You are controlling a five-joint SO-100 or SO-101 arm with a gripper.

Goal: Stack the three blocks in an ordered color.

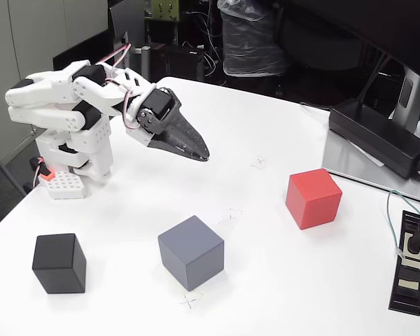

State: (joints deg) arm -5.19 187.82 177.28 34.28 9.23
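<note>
Beside the red block (313, 198) sit a power brick (378, 138) and power strip (411, 261); tool (201, 153) fingers together, empty.

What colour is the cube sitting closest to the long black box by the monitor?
Red. The red cube shows plainly in the fixed view.

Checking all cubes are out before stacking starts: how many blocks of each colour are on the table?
Red block: 1
Grey block: 1
Black block: 1
Total: 3, all standing apart on the table, none stacked.
</note>
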